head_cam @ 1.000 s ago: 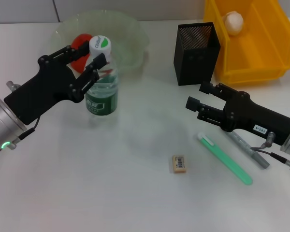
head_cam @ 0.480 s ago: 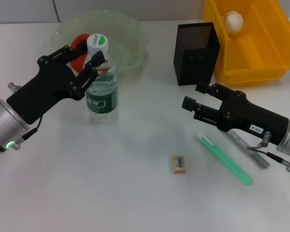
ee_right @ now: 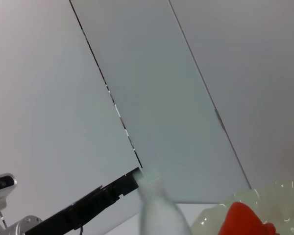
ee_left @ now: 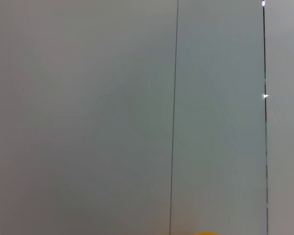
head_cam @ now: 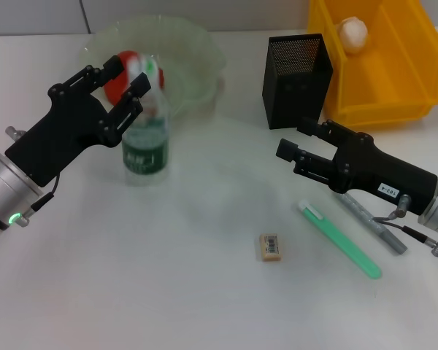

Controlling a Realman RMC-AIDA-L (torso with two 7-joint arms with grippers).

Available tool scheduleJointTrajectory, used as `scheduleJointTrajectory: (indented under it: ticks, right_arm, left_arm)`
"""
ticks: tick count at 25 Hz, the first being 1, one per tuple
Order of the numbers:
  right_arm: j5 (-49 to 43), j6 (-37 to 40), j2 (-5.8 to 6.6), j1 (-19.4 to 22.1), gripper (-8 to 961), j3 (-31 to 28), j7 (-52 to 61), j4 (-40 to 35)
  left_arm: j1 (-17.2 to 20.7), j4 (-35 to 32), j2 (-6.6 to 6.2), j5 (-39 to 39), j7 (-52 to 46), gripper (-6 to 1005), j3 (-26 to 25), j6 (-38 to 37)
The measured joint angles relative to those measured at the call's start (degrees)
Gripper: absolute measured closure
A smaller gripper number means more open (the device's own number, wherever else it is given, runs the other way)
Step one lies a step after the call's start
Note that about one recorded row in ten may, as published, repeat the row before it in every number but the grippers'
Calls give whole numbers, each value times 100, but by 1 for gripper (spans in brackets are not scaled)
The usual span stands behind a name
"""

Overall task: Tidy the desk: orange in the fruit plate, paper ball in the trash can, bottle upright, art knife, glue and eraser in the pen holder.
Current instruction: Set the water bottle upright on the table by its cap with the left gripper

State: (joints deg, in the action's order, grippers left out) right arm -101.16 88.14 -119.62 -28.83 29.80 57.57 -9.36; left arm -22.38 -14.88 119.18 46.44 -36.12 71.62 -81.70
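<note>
While the orange (head_cam: 119, 85) lies in the fruit plate (head_cam: 193, 47) and the paper ball (head_cam: 352, 33) sits in the trash can (head_cam: 394, 80), those two jobs look finished. The bottle (head_cam: 144, 124) stands upright just in front of the plate, with the left gripper (head_cam: 118, 86) around its neck and cap, fingers spread on either side; whether they touch it I cannot tell. So that step seems nearly done. The eraser (head_cam: 270, 246) lies on the desk, well apart from the pen holder (head_cam: 295, 73). Near it lie a green stick (head_cam: 341, 239) and a grey pen-like tool (head_cam: 373, 226), both outside the holder. The right gripper (head_cam: 301, 149) hovers just in front of the holder, fingers parted and holding nothing.
</note>
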Motion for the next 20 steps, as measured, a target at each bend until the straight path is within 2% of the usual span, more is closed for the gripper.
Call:
scheduleJointTrajectory:
  ticks: [4,12,20]
  right_arm:
    - [1,6,0,0,165,-1,0,-4]
    - [1,5,0,0,164,0,-1,-4]
    - [1,-10,0,0,164,0,-14,-4]
  left_arm:
    - [16,2,0,0,0,493,15,-8]
    - [59,3,-3,-21,0,497,-4,-143]
    - [335,-62,-84,-629,-34,471,-32,-802]
